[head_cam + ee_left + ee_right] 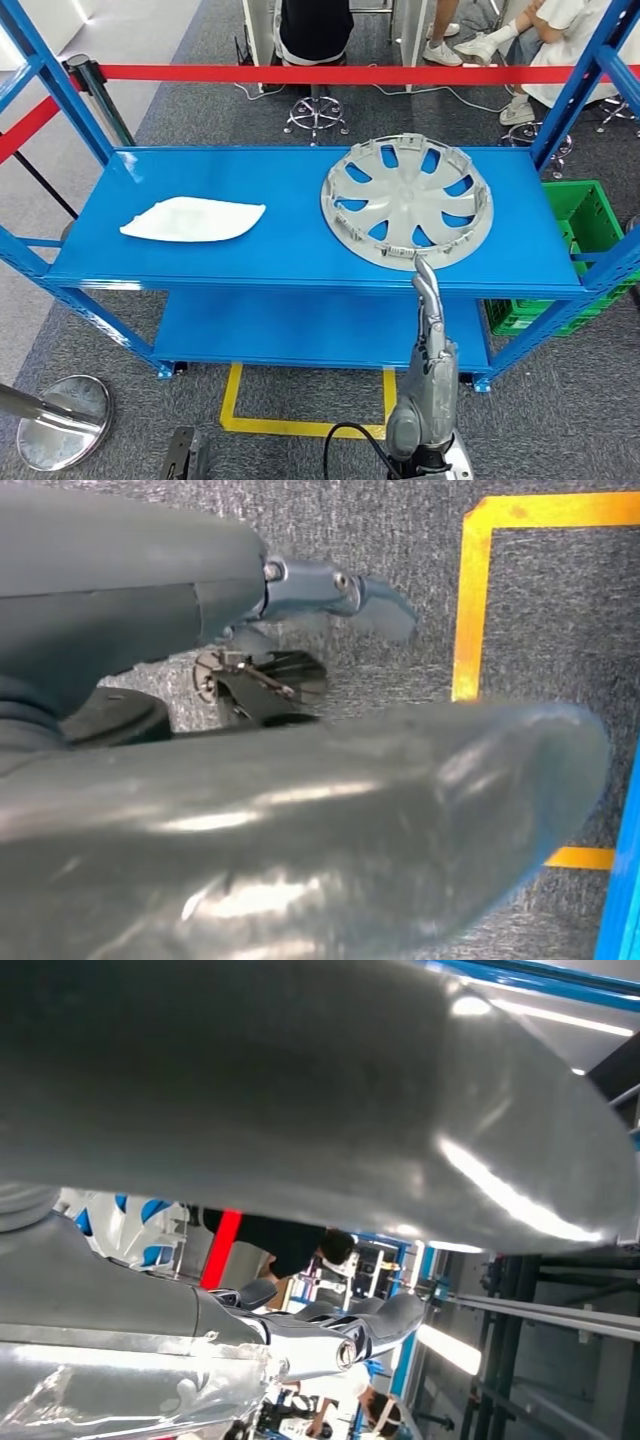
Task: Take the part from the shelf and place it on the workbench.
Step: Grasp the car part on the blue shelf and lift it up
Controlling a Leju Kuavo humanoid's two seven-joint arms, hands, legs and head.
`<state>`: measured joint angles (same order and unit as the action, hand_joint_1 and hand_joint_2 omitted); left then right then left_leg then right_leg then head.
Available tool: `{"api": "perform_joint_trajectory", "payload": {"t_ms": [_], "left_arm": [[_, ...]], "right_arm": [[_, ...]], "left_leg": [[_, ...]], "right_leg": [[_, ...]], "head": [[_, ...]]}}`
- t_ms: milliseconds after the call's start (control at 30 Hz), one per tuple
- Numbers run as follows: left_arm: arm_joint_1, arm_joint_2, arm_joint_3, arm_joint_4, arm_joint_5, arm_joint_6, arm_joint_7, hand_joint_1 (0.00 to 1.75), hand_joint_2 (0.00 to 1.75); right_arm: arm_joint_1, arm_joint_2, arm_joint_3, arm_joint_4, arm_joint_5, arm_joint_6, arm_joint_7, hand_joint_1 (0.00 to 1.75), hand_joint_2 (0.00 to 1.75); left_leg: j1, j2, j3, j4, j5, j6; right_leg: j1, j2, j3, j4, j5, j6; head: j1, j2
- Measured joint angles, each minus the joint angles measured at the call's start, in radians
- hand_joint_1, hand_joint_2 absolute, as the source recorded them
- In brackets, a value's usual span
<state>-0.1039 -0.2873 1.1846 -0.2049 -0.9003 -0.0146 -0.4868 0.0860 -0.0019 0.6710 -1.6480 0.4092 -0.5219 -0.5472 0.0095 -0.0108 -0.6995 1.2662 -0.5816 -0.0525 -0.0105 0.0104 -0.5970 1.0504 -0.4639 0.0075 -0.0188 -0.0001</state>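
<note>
The right hand (428, 300) reaches up toward the front edge of the shelf (302, 250), its fingers stretched out and apart with nothing between them, the tips just at the near rim of the hubcap (407, 200). The hubcap (silver, spoked, inner side up) lies flat on the right half of the shelf's top deck, close to the front edge. A white part (192, 219) lies flat on the left half, well apart from the hubcap. The left hand (226, 760) hangs low over grey carpet beside yellow tape (468, 610), its fingers straight and spread, holding nothing. A green crate (585, 235) sits on the floor past the shelf's right end.
</note>
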Motion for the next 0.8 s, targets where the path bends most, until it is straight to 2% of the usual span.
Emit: {"api": "perform_joint_trajectory", "payload": {"t_ms": [33, 67, 133, 167, 200, 233, 300, 367, 400, 467, 500, 533, 567, 633, 667, 700, 733, 800], "left_arm": [[0.000, 0.000, 0.000, 0.000, -0.002, 0.000, 0.000, 0.00, 0.00], [0.000, 0.000, -0.001, 0.000, -0.004, 0.000, 0.000, 0.00, 0.00], [-0.001, 0.001, -0.003, 0.000, -0.008, 0.000, -0.001, 0.00, 0.00], [-0.002, 0.000, -0.004, 0.000, -0.009, 0.000, -0.002, 0.00, 0.00], [-0.003, 0.000, -0.004, 0.000, -0.010, -0.001, -0.003, 0.00, 0.00], [-0.004, 0.000, -0.005, 0.000, -0.011, -0.003, -0.004, 0.00, 0.00], [-0.004, -0.002, -0.006, 0.000, -0.017, -0.009, -0.005, 0.00, 0.00], [-0.004, -0.005, -0.009, 0.000, -0.027, -0.016, -0.006, 0.00, 0.00], [-0.004, -0.007, -0.011, 0.000, -0.033, -0.019, -0.006, 0.00, 0.00], [-0.005, -0.010, -0.018, 0.000, -0.045, -0.023, -0.006, 0.00, 0.00], [-0.005, -0.011, -0.022, 0.000, -0.050, -0.025, -0.005, 0.00, 0.00], [-0.004, -0.012, -0.026, 0.000, -0.056, -0.027, -0.003, 0.00, 0.00], [-0.004, -0.014, -0.030, 0.000, -0.062, -0.031, 0.000, 0.00, 0.00], [-0.004, -0.019, -0.040, 0.000, -0.076, -0.037, 0.007, 0.00, 0.00], [-0.004, -0.022, -0.046, 0.000, -0.084, -0.041, 0.011, 0.00, 0.00], [-0.004, -0.025, -0.052, 0.000, -0.093, -0.044, 0.016, 0.00, 0.00], [-0.005, -0.026, -0.058, 0.000, -0.100, -0.047, 0.020, 0.00, 0.00], [-0.006, -0.027, -0.069, 0.000, -0.108, -0.052, 0.023, 0.00, 0.00]], "right_arm": [[0.000, 0.000, 0.000, 0.000, -0.001, 0.003, 0.001, 0.00, 0.00], [0.000, 0.000, 0.000, 0.001, -0.003, 0.007, 0.003, 0.00, 0.00], [-0.001, 0.000, 0.000, 0.001, -0.009, 0.019, 0.008, 0.00, 0.00], [-0.001, 0.000, 0.000, 0.002, -0.011, 0.026, 0.012, 0.00, 0.00], [-0.003, 0.000, 0.000, 0.003, -0.011, 0.034, 0.017, 0.00, 0.44], [-0.005, 0.000, 0.000, 0.004, -0.004, 0.043, 0.025, 0.00, 0.87], [-0.017, 0.000, 0.000, 0.007, 0.036, 0.070, 0.046, 0.00, 1.75], [-0.044, 0.000, 0.000, 0.019, 0.086, 0.112, 0.070, 0.00, 1.75], [-0.064, 0.000, 0.001, 0.031, 0.101, 0.136, 0.080, 0.00, 1.75], [-0.109, 0.001, 0.002, 0.067, 0.114, 0.179, 0.096, 0.00, 1.75], [-0.131, 0.001, 0.002, 0.087, 0.115, 0.197, 0.100, 0.00, 1.75], [-0.153, 0.001, 0.002, 0.108, 0.118, 0.213, 0.103, 0.00, 1.75], [-0.177, 0.002, 0.003, 0.128, 0.123, 0.226, 0.105, 0.00, 1.75], [-0.231, 0.007, 0.006, 0.172, 0.133, 0.239, 0.100, 0.00, 1.75], [-0.259, 0.010, 0.007, 0.194, 0.137, 0.242, 0.090, 0.00, 1.75], [-0.286, 0.014, 0.009, 0.217, 0.141, 0.242, 0.076, 0.00, 1.75], [-0.310, 0.016, 0.011, 0.240, 0.145, 0.241, 0.061, 0.00, 1.75], [-0.346, 0.021, 0.013, 0.281, 0.151, 0.238, 0.043, 0.00, 1.75]], "left_leg": [[0.000, 0.000, -0.014, 0.017, 0.008, 0.001], [0.000, 0.000, -0.009, -0.003, 0.035, 0.002], [0.000, 0.001, 0.043, -0.123, 0.111, 0.007], [-0.001, 0.001, 0.071, -0.184, 0.133, 0.010], [-0.001, 0.001, 0.089, -0.226, 0.145, 0.014], [-0.002, 0.001, 0.096, -0.244, 0.144, 0.019], [-0.001, 0.000, 0.098, -0.251, 0.144, 0.031], [0.002, 0.000, 0.103, -0.256, 0.146, 0.043], [0.004, 0.001, 0.105, -0.257, 0.146, 0.047], [0.003, 0.002, 0.106, -0.257, 0.145, 0.052], [0.003, 0.002, 0.106, -0.257, 0.145, 0.053], [0.002, 0.002, 0.107, -0.257, 0.144, 0.053], [0.002, 0.001, 0.109, -0.257, 0.144, 0.053], [0.002, -0.001, 0.115, -0.257, 0.142, 0.050], [0.000, -0.002, 0.116, -0.256, 0.140, 0.046], [-0.001, -0.003, 0.115, -0.255, 0.141, 0.040], [-0.002, -0.003, 0.114, -0.256, 0.142, 0.035], [-0.001, -0.003, 0.112, -0.260, 0.146, 0.023]], "right_leg": [[0.000, 0.001, 0.001, 0.000, -0.001, -0.001], [0.000, 0.001, 0.004, 0.000, -0.003, 0.000], [0.000, 0.003, 0.010, 0.000, -0.007, 0.005], [0.002, 0.004, 0.012, 0.002, -0.010, 0.009], [0.005, 0.004, 0.013, 0.001, -0.012, 0.015], [0.007, 0.004, 0.012, 0.000, -0.012, 0.020], [0.007, 0.004, 0.013, -0.006, -0.011, 0.032], [0.006, 0.001, 0.001, 0.022, -0.031, 0.043], [0.005, 0.000, -0.019, 0.066, -0.054, 0.048], [0.004, -0.002, -0.083, 0.196, -0.110, 0.053], [0.004, -0.003, -0.110, 0.247, -0.125, 0.054], [0.004, -0.003, -0.124, 0.267, -0.121, 0.054], [0.004, -0.003, -0.117, 0.247, -0.097, 0.053], [0.004, -0.003, -0.060, 0.120, -0.025, 0.048], [0.004, -0.002, -0.029, 0.057, -0.001, 0.044], [0.005, -0.001, -0.009, 0.015, 0.011, 0.040], [0.007, 0.001, -0.002, -0.003, 0.012, 0.035], [0.009, 0.002, -0.002, -0.009, 0.016, 0.022]], "head": [[0.000, 0.000], [0.000, 0.000], [0.000, 0.000], [0.000, 0.000], [0.001, 0.000], [0.001, 0.000], [0.003, 0.000], [0.009, 0.000], [0.012, 0.000], [0.017, 0.000], [0.017, 0.000], [0.018, 0.000], [0.018, 0.000], [0.018, 0.000], [0.018, 0.000], [0.017, 0.000], [0.016, 0.000], [0.016, 0.000]]}}
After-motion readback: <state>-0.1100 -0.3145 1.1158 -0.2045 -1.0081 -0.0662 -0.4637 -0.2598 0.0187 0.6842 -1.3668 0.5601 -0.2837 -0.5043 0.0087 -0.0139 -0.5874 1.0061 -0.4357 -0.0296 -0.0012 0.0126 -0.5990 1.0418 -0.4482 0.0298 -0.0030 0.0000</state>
